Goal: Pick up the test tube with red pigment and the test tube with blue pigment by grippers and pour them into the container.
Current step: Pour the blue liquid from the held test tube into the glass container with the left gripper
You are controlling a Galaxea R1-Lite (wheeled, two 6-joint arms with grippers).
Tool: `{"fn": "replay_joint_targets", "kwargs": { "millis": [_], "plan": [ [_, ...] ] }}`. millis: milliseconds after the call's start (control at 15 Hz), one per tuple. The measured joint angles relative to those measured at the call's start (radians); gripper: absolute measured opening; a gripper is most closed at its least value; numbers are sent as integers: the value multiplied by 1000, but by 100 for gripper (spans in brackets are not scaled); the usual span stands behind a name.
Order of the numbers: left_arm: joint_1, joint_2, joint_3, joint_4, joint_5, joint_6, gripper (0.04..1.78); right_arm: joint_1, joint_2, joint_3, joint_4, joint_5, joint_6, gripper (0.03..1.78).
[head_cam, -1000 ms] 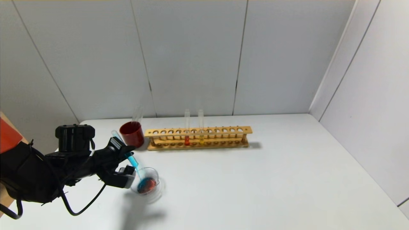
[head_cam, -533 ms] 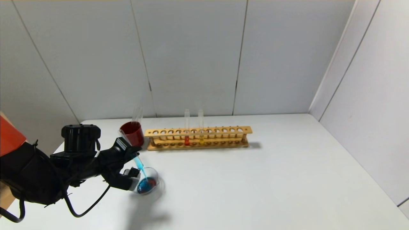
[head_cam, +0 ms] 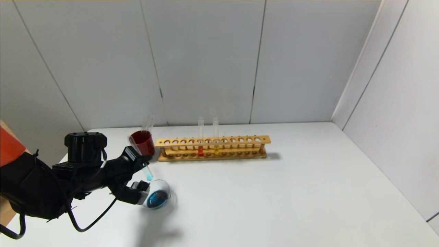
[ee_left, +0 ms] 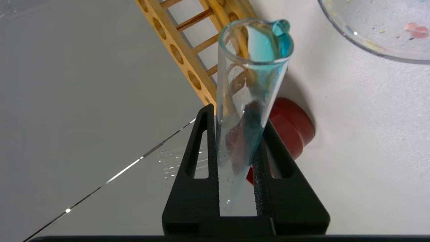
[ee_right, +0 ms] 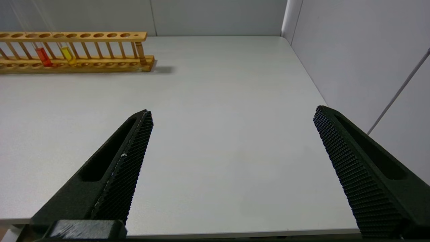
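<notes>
my left claw (ee_left: 235,148) grips the slim clear glass tube of teal-blue liquid (ee_left: 250,101), tipped mouth-down above the shallow clear glass dish (head_cam: 157,198) on the white worktop (head_cam: 274,199); my right claw (ee_right: 231,168) gapes idle

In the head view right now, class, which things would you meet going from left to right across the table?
Left claw gripping the tilted clear glass tube with teal-blue liquid → shallow round clear glass dish → long wooden test tube rack, holding the orange-red liquid tube, then the yellow liquid tube.
</notes>
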Motion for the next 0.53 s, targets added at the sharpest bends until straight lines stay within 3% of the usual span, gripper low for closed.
{"fn": "replay_joint_targets", "kwargs": {
  "millis": [533],
  "plan": [
    [0, -5, -5, -3, -4, 82, 33, 0, 0, 0, 0, 0, 0, 175]
  ]
}}
